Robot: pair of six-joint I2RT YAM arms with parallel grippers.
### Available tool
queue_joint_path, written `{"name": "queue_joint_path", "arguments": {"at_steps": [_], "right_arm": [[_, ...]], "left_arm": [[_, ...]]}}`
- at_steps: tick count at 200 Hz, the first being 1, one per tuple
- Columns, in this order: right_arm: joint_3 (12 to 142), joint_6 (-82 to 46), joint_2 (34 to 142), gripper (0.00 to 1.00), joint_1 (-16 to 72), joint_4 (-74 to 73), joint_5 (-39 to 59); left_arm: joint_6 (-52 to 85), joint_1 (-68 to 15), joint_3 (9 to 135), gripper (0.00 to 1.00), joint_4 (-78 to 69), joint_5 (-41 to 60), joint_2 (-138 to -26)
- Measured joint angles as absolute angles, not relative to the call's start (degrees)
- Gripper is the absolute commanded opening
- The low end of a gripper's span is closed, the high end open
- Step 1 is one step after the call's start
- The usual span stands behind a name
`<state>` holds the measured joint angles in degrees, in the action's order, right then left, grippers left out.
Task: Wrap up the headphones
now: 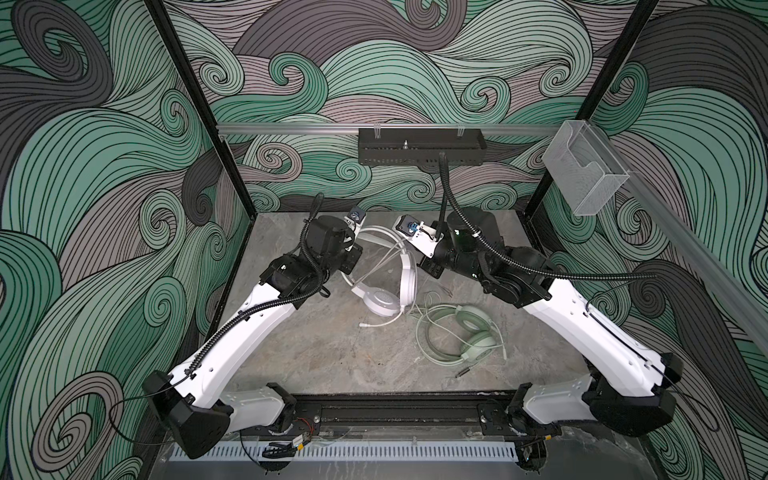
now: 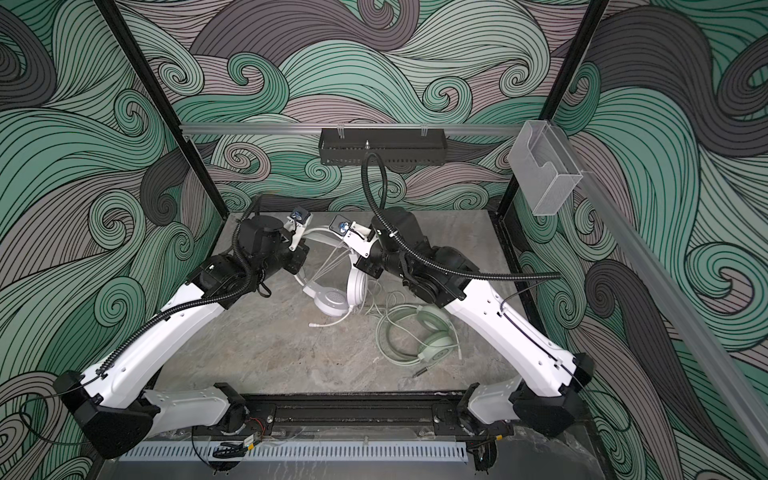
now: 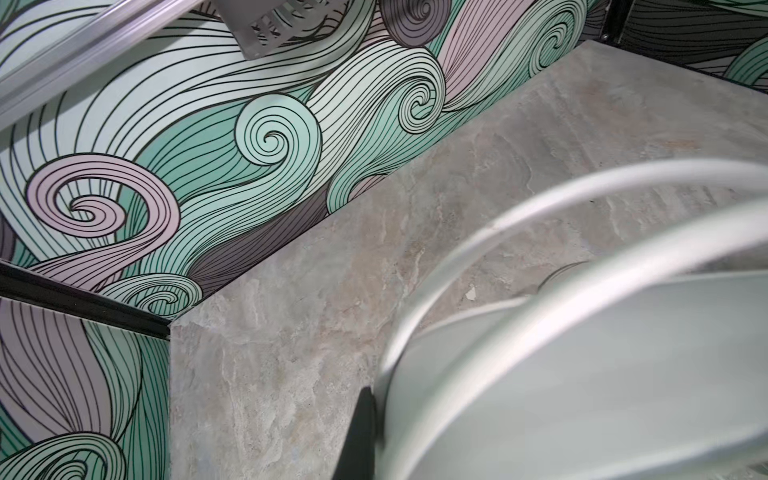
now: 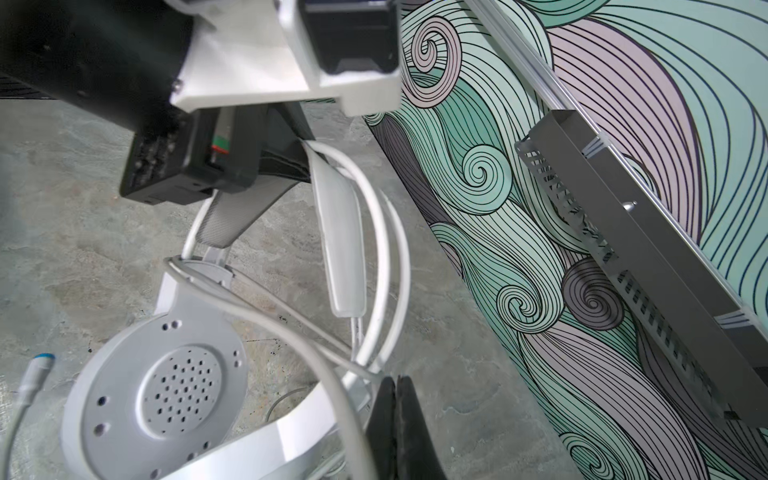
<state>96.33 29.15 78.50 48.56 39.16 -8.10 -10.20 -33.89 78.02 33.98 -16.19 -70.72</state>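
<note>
In both top views the white headset (image 1: pixel 380 301) hangs in the air above mid-bench (image 1: pixel 324 365), with the left gripper (image 1: pixel 352 262) and right gripper (image 1: pixel 430 270) flanking it. The mint headset (image 1: pixel 473 332) lies flat toward the bench's right front.

Left wrist: the blurred headband (image 3: pixel 582 374) fills the shot, and the jaws' state is unclear.

Right wrist: the left jaws are clamped on that headband. The right jaws are closed, with the white cable (image 4: pixel 249 309) at their tips.

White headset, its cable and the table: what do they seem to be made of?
White headset: probably moulded hard plastic, matte to satin; smooth shell with holes and soft highlights.
Cable: probably rubbery plastic sheath, smooth, white; it bends in loose curves.
Table: stone look, grey-beige veining, matte; it could be a printed laminate.
</note>
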Motion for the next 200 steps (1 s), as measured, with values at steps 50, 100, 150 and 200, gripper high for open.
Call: {"name": "queue_joint_path", "arguments": {"at_steps": [50,100,150,200], "right_arm": [[92.03,27.09,75.53,0.0,43.46,37.89,-8.03],[90.08,24.34,75.26,0.0,40.29,36.01,-6.61],[88.05,22.17,75.29,0.11,38.44,32.69,-5.32],[83.24,20.12,73.34,0.18,36.91,26.33,-0.91]], "left_arm": [[-7.05,-33.91,77.69,0.0,34.87,-12.32,-67.22],[-4.6,-33.91,77.93,0.0,35.4,-6.59,-66.37],[-1.87,-33.91,82.17,0.0,37.52,-0.21,-66.17],[1.72,-33.91,89.91,0.0,39.94,3.77,-66.02]]}}
